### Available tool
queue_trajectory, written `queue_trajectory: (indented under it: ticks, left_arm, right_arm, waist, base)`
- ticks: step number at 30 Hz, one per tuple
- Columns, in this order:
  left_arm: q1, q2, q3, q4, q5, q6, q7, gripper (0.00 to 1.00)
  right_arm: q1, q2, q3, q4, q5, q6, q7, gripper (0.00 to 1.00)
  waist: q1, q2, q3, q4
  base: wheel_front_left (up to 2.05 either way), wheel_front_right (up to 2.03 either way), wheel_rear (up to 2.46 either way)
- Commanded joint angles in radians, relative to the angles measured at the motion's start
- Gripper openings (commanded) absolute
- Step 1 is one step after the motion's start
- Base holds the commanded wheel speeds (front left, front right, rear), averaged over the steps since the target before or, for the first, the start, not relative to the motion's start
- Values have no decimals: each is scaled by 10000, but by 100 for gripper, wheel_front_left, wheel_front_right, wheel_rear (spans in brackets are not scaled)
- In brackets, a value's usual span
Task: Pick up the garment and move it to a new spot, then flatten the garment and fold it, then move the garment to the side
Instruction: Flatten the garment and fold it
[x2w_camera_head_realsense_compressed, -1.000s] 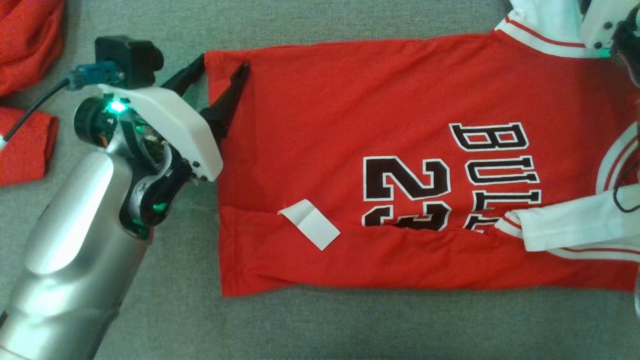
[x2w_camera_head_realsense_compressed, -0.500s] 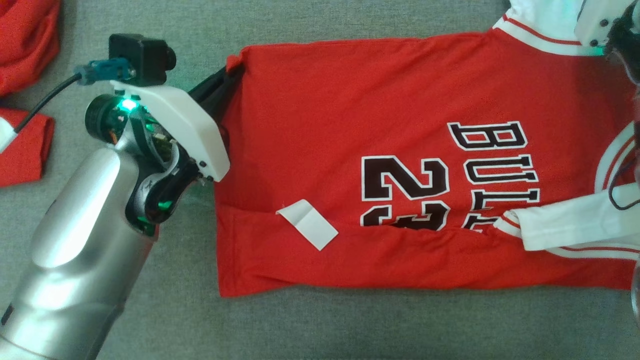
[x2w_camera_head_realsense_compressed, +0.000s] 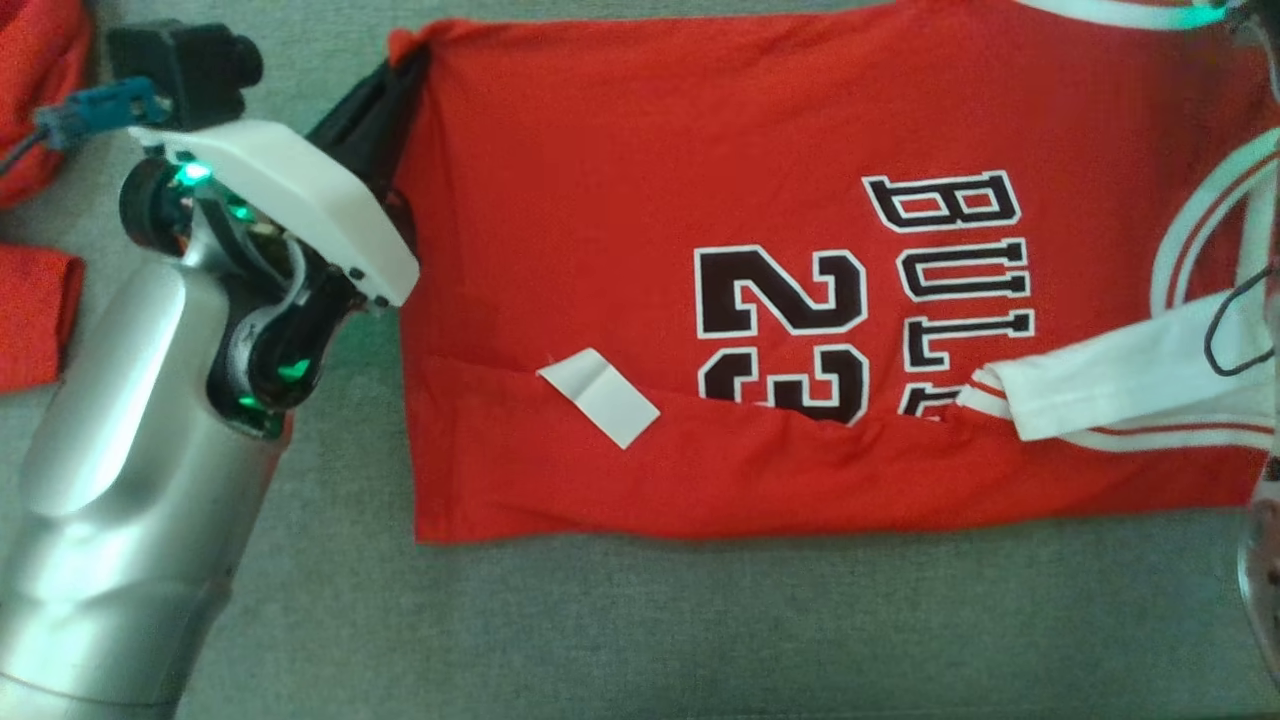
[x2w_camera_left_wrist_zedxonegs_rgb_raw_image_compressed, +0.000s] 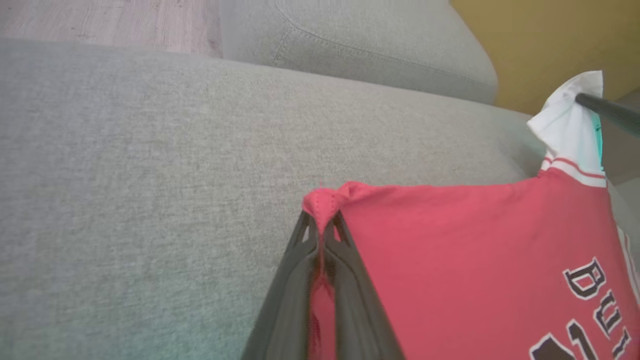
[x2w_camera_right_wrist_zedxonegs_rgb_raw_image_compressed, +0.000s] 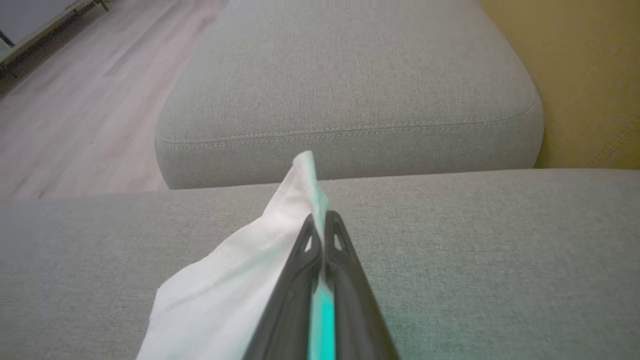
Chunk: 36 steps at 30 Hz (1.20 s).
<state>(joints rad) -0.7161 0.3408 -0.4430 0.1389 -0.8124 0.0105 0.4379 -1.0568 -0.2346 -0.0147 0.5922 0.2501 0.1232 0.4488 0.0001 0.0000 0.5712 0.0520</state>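
Note:
The garment (x2w_camera_head_realsense_compressed: 620, 190) is a red jersey with black "23" lettering and white sleeves, spread across the grey sofa seat (x2w_camera_head_realsense_compressed: 640, 630). Its near edge is folded over the front. My left gripper (x2w_camera_head_realsense_compressed: 405, 62) is shut on the jersey's far hem corner; in the left wrist view that gripper (x2w_camera_left_wrist_zedxonegs_rgb_raw_image_compressed: 322, 220) pinches a bunched red corner (x2w_camera_left_wrist_zedxonegs_rgb_raw_image_compressed: 325, 200). My right gripper (x2w_camera_right_wrist_zedxonegs_rgb_raw_image_compressed: 322, 222) is shut on the white sleeve (x2w_camera_right_wrist_zedxonegs_rgb_raw_image_compressed: 235, 290), raised a little above the seat. The left wrist view shows that sleeve (x2w_camera_left_wrist_zedxonegs_rgb_raw_image_compressed: 570, 120) held up by a dark finger (x2w_camera_left_wrist_zedxonegs_rgb_raw_image_compressed: 607, 111).
More red cloth (x2w_camera_head_realsense_compressed: 35, 90) lies at the seat's left end. A white label (x2w_camera_head_realsense_compressed: 600, 397) sticks out on the jersey. A second grey cushion (x2w_camera_right_wrist_zedxonegs_rgb_raw_image_compressed: 350, 85) lies beyond, with wooden floor (x2w_camera_right_wrist_zedxonegs_rgb_raw_image_compressed: 75, 100) to one side and a yellow wall (x2w_camera_right_wrist_zedxonegs_rgb_raw_image_compressed: 590, 75) behind.
My left gripper went from open astride the hem corner to shut on it, bunching the cloth. The head camera has shifted, so the whole picture sits higher and further left.

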Motion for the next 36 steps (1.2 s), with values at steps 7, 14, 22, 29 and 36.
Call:
queue_trajectory:
  ticks: [7, 14, 22, 29, 36]
  left_arm:
    - [729, 612, 962, -1436, -495, 245, -327, 0]
    - [2773, 1079, 1552, -3206, -991, 592, -601, 0]
    - [4325, 1405, 2011, -4464, -1271, 895, -804, 0]
    - [5239, 1587, 2201, -5024, -1426, 1051, -841, 0]
    - [5384, 1735, 1840, -4953, -1331, 954, -549, 0]
  right_arm:
    - [1466, -361, 667, -2635, 1423, 75, 138, 0]
    - [4808, -681, 129, -5838, 2261, 75, 623, 0]
    - [7227, 67, -434, -7971, 2376, 75, 932, 0]
    - [8163, 539, -377, -8190, 2205, 75, 879, 0]
    - [8141, 396, -222, -7761, 1985, 75, 874, 0]
  waist:
    - [-1, 0, -207, -501]
    - [-1, 0, -648, -995]
    - [-1, 0, -833, -1360]
    - [-1, 0, -812, -1551]
    - [-1, 0, -786, -1547]
  base:
    - [0, 0, 0]
    - [0, 0, 0]
    - [0, 0, 0]
    - [0, 0, 0]
    - [0, 0, 0]
